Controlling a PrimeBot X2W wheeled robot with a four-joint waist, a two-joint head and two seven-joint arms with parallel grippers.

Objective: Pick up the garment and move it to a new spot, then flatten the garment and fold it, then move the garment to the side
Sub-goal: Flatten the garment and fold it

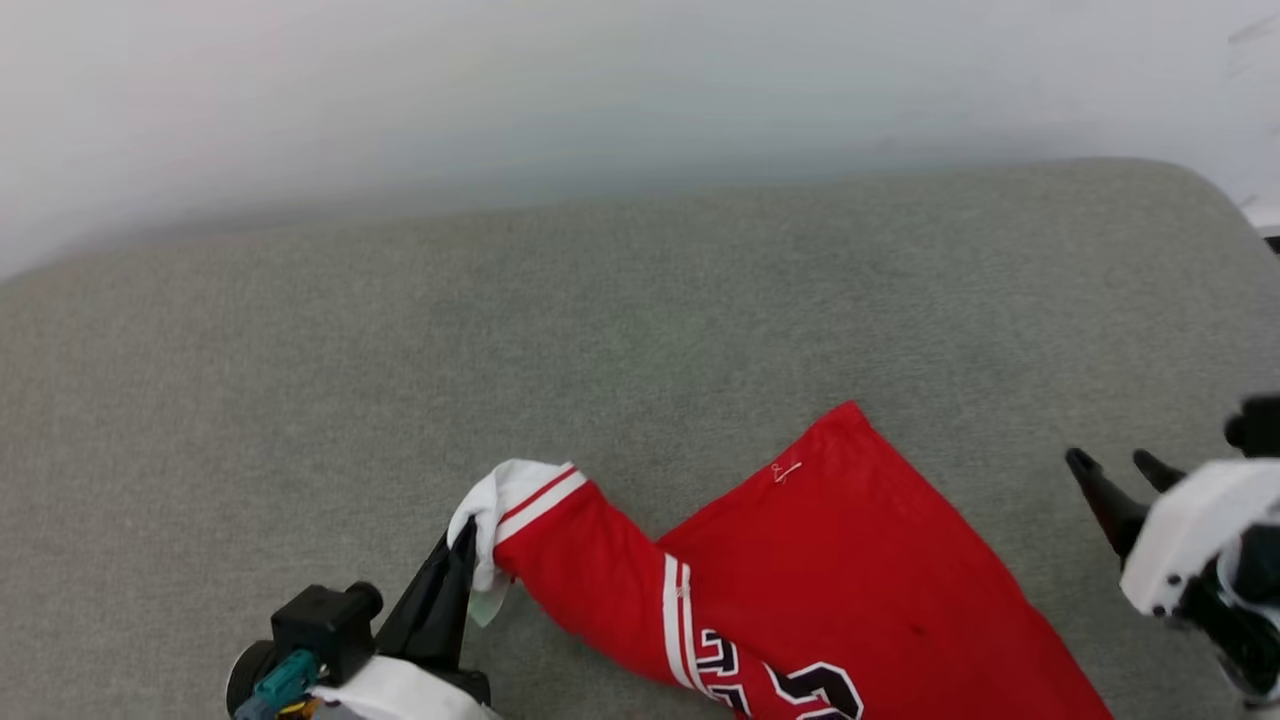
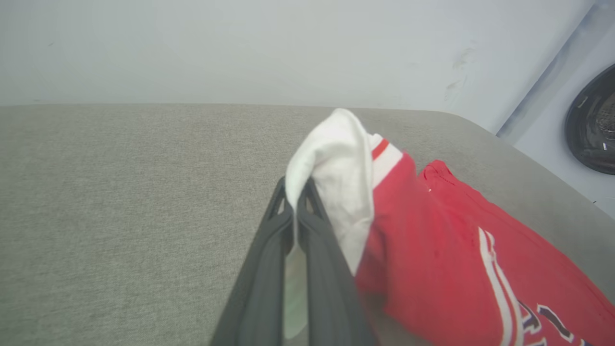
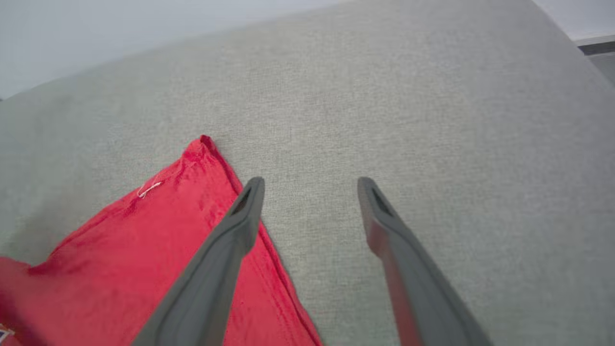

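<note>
The left gripper (image 1: 466, 540) is closed tight on the white sleeve end (image 1: 500, 495) of the garment (image 1: 850, 570). In the left wrist view its two dark fingers (image 2: 269, 269) meet at the tips, and the white cuff (image 2: 336, 163) bunches up and over them, with a red stripe showing just beyond. A pale bit of cloth shows through the narrow slot between the fingers lower down.

From that cuff the red sleeve runs back toward the robot's right to a band of red-and-white stripe trim (image 1: 680, 620). There it joins the body of the jersey. Black-and-white block lettering (image 1: 810, 685) sits at the bottom edge of the head view, partly cut off. The body lies flat on the grey upholstered surface (image 1: 600, 330), with one corner pointing away from the robot and a small white logo (image 1: 785, 471) just below that corner.

The right gripper (image 1: 1112, 462) holds nothing, and its fingers are spread wide. In the head view it is off to the right of the garment, with a strip of grey fabric between them. In the right wrist view one finger (image 3: 230, 240) crosses the red hem in the picture and the other lies over bare grey. Neither touches the surface.

A pale wall (image 1: 600, 90) rises behind the surface. A dark round object (image 2: 593, 125) shows at the right of the left wrist view.
</note>
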